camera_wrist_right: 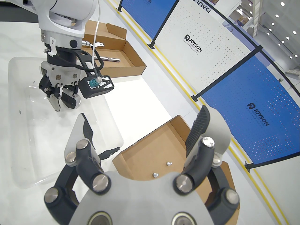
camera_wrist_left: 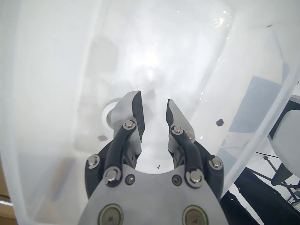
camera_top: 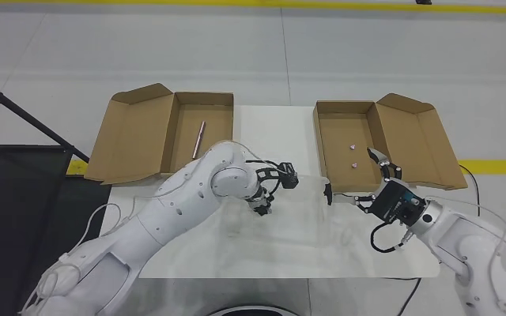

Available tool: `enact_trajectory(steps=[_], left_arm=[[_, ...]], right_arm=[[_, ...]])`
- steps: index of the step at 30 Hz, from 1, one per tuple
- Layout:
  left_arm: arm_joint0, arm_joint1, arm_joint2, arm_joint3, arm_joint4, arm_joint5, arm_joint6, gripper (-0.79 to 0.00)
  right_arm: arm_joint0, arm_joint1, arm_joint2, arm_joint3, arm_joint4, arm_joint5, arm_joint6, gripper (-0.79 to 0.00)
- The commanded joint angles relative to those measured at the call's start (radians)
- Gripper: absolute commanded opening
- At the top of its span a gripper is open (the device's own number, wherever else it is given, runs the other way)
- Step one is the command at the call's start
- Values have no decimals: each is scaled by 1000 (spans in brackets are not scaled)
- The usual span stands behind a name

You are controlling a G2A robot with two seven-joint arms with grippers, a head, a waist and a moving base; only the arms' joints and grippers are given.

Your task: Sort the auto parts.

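Note:
My left gripper [camera_wrist_left: 154, 108] is open and reaches down into a clear plastic bin [camera_wrist_left: 46, 71] at the table's middle. A white ring [camera_wrist_left: 106, 117] lies on the bin floor right beside one of its fingers, outside the gap. Small dark specks [camera_wrist_left: 219, 122] dot the floor. My right gripper [camera_wrist_right: 143, 118] is wide open and holds nothing, hovering over the near corner of the right cardboard box [camera_wrist_right: 140, 158]. Two small screws [camera_wrist_right: 168, 163] lie in that box [camera_top: 348, 118]. A thin rod [camera_top: 198, 140] lies in the left cardboard box [camera_top: 142, 134]. From above, the left gripper [camera_top: 261, 204] sits mid-table.
Both boxes have their lids folded outward on the white table [camera_top: 277, 126]. The bin [camera_wrist_right: 21, 122] takes up the table's near middle, between the two arms. A black panel [camera_top: 32, 189] stands beside the table on the left box's side.

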Motion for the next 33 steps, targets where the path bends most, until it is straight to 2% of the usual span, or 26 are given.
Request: enact_trajectory(steps=[1, 6, 10, 17, 19, 21, 23, 24, 29, 33], left_arm=[[-3, 4, -10, 2, 55, 49, 12, -449], [13, 10, -23, 17, 120, 115, 63, -459], [14, 5, -8, 45, 157, 142, 60, -449], [4, -11, 9, 92, 147, 144, 69, -462], [0, -15, 13, 103, 143, 140, 71, -493], [-4, -19, 16, 111, 139, 137, 71, -563], [-6, -22, 17, 119, 132, 139, 73, -671], [-7, -24, 16, 121, 129, 139, 73, -785], [-13, -21, -18, 97, 87, 133, 84, -785], [4, 6, -117, 14, 16, 112, 112, -785]], right_arm=[[0, 0, 0, 0, 0, 0, 0, 0], [0, 0, 0, 0, 0, 0, 0, 0], [0, 0, 0, 0, 0, 0, 0, 0], [0, 0, 0, 0, 0, 0, 0, 0], [0, 0, 0, 0, 0, 0, 0, 0], [0, 0, 0, 0, 0, 0, 0, 0], [0, 0, 0, 0, 0, 0, 0, 0], [0, 0, 0, 0, 0, 0, 0, 0], [0, 0, 0, 0, 0, 0, 0, 0], [0, 0, 0, 0, 0, 0, 0, 0]])
